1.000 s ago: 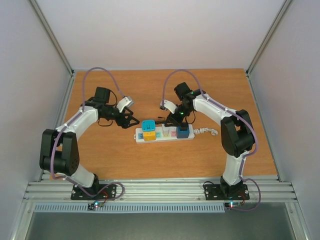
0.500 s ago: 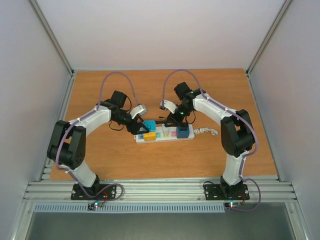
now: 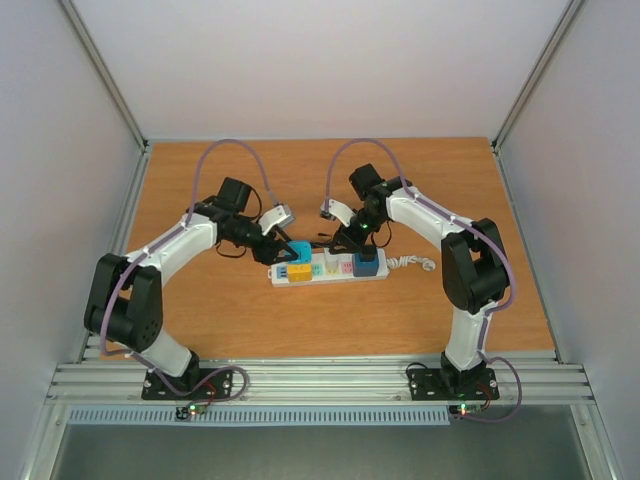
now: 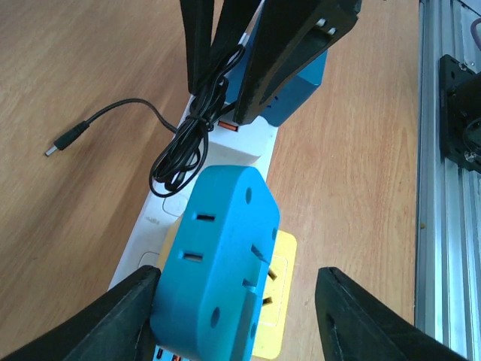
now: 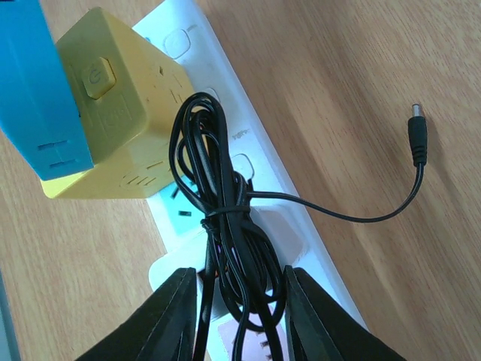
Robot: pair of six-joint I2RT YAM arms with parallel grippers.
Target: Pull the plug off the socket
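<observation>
Wooden worktop (image 3: 250, 320) carries the socket (image 3: 335, 270) near its middle, long axis left to right; the blue plug (image 4: 218, 256) stands at its left end, nearest our left arm. Our left hand (image 4: 237, 278) straddles it, half open, gripping nothing yet; our right hand (image 5: 239, 274) pinches the black cord (image 5: 218, 188) further right.

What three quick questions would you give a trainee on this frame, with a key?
1. True or false: the left gripper straddles the light-blue adapter.
2. The right gripper pinches: A) coiled black cable, B) yellow adapter, C) nothing?
3. What colour is the plug at the white cord end of the power strip?
Key: 1 true; 2 A; 3 dark blue.
</observation>
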